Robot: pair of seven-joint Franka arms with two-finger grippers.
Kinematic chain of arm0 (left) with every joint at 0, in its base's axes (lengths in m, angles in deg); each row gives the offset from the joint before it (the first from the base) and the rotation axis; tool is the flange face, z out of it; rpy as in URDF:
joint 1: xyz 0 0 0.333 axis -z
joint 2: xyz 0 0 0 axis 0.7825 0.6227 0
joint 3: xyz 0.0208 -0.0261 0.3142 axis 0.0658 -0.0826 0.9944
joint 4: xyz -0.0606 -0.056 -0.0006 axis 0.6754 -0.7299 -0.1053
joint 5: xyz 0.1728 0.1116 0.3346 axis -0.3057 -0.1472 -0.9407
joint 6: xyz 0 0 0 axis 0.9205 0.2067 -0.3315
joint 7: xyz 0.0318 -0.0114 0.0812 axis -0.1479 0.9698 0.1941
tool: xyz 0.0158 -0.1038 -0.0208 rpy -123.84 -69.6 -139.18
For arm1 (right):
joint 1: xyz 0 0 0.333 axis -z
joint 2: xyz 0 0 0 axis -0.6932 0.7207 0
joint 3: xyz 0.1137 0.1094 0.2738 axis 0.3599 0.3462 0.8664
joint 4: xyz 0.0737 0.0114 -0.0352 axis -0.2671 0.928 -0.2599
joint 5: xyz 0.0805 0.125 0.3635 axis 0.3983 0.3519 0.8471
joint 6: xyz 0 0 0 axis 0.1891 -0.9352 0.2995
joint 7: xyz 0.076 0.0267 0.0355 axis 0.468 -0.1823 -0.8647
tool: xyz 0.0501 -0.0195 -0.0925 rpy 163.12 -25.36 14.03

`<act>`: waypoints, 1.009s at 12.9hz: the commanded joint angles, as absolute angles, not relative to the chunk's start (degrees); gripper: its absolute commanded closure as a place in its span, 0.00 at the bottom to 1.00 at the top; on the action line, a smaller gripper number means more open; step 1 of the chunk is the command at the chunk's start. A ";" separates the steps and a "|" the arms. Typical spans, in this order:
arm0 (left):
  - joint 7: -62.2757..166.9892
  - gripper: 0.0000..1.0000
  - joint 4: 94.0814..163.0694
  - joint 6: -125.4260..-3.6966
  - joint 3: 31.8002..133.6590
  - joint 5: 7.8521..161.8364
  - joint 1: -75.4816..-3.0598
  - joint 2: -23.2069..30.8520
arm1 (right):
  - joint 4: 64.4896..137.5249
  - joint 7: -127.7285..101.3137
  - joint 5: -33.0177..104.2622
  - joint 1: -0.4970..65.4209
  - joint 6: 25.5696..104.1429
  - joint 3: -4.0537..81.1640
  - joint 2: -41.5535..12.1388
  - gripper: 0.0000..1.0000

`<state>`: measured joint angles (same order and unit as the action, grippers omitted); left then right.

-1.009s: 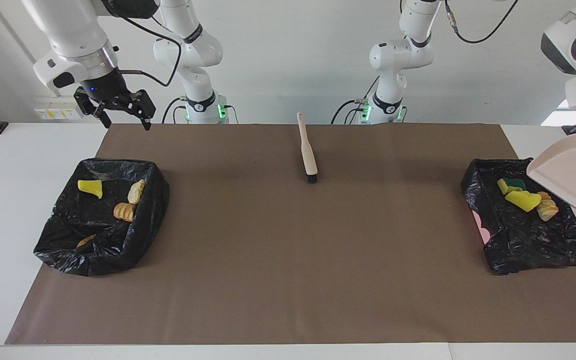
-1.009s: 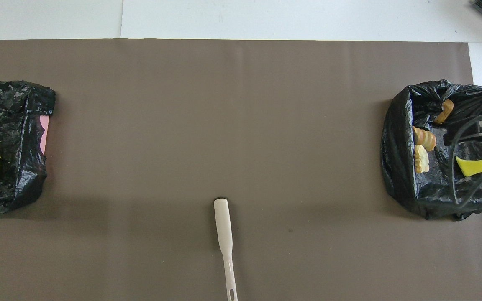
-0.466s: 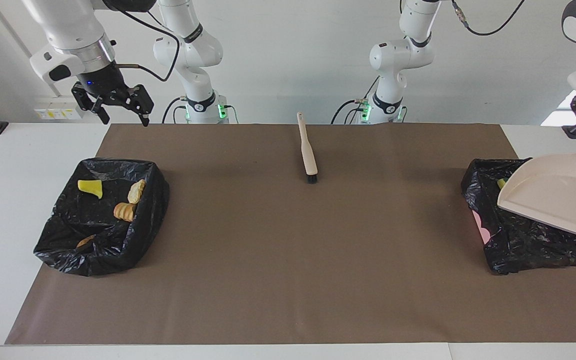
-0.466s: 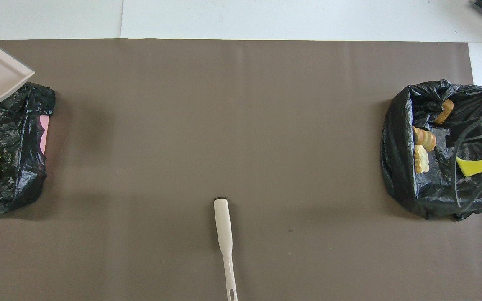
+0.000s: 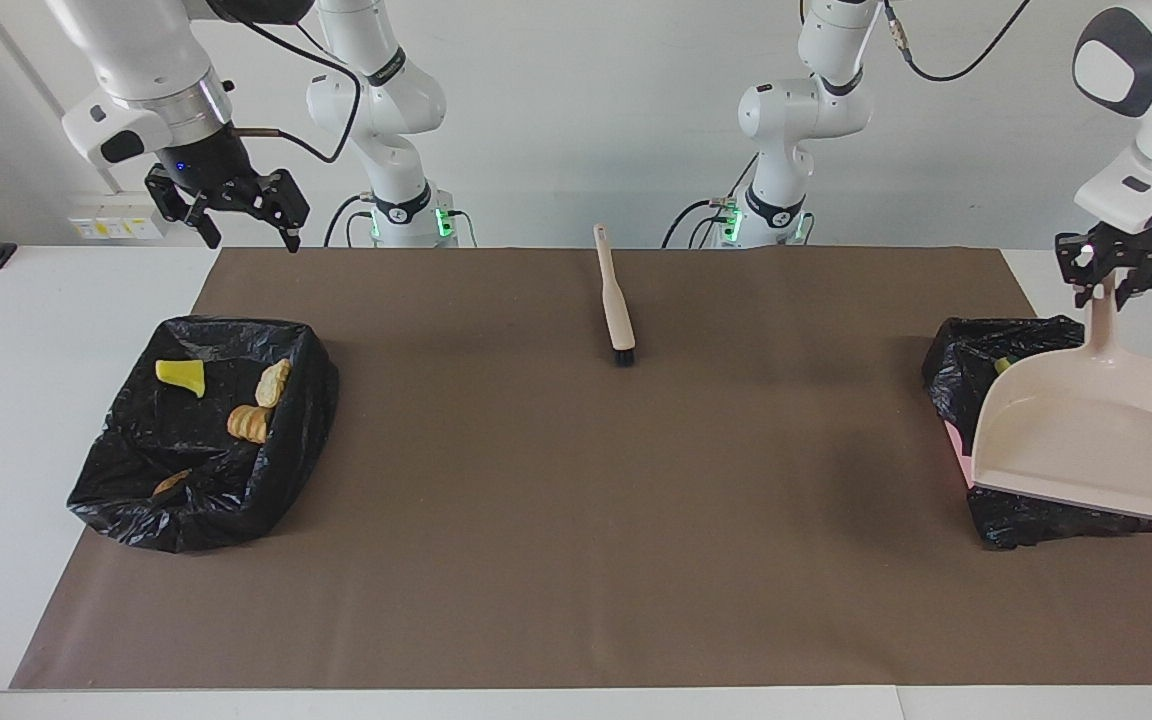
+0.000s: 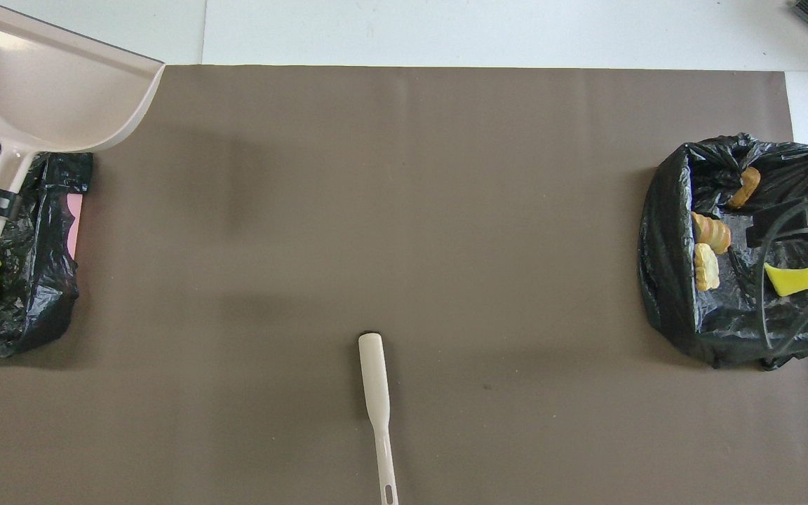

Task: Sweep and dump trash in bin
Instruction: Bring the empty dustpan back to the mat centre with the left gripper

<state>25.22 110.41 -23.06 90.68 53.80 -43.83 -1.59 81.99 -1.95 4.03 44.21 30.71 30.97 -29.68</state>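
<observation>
Two black-lined bins [image 5: 204,430] [image 5: 976,350] are holding the trash [image 5: 250,423], one at each end of the mat. Left gripper [image 5: 1108,285] is clamping the dustpan [image 5: 1086,440] handle over its bin. Right gripper [image 5: 236,215], fingers apart, is hanging over the other. Brush [image 5: 617,310] is lying mid-mat.

White jointed arms, black cables, black hands, green base lights.

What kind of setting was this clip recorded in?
Most likely a robotics lab bench, staged for a cleaning trial. A brown mat covers a white table, two arms are bolted at its edge, and two bag-lined bins hold sponge pieces and bread-like lumps. A brush lies mid-mat.
</observation>
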 commanded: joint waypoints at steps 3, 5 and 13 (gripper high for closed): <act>48.29 1.00 118.50 -32.76 91.73 59.96 -30.43 -1.68 | 82.77 -1.43 5.12 44.68 30.58 31.18 -30.40 0.00; 55.43 1.00 121.15 -39.87 91.73 62.34 -23.74 1.22 | 82.77 -1.43 5.21 44.68 30.58 31.18 -30.40 0.00; 66.53 1.00 122.03 -53.09 91.56 69.11 -8.35 11.25 | 82.77 -1.43 5.21 44.68 30.49 31.18 -30.40 0.00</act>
